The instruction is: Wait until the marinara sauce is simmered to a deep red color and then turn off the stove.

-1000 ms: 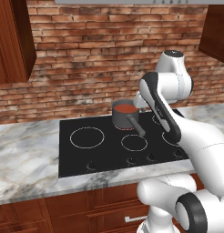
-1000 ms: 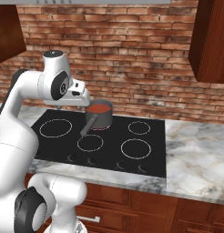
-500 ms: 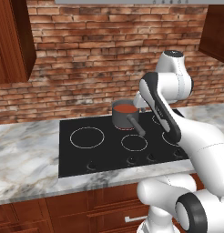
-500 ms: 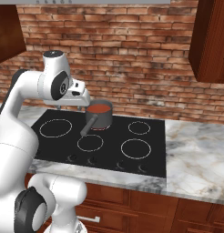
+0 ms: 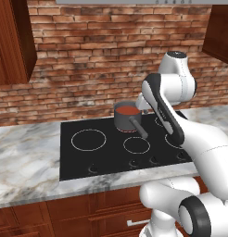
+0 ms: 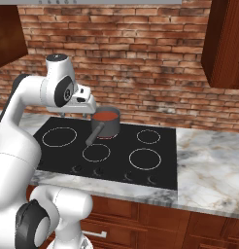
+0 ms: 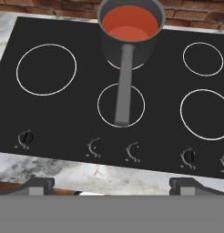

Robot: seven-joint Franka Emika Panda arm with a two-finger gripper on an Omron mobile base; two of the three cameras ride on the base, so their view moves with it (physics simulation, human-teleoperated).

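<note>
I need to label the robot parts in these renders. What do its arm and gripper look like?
The arm is glossy white with rounded, tube-like links and dark grey joint bands; no cables are visible. The gripper has two small dark grey fingertips, blocky and flat-topped.

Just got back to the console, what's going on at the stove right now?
The white arm's hand hovers open above the front edge of the wide black glass cooktop, touching nothing. A small dark grey long-handled saucepan sits on the rear middle burner, its handle pointing toward the knobs. The sauce in it looks orange-red, so the robot seems to be waiting.
</note>
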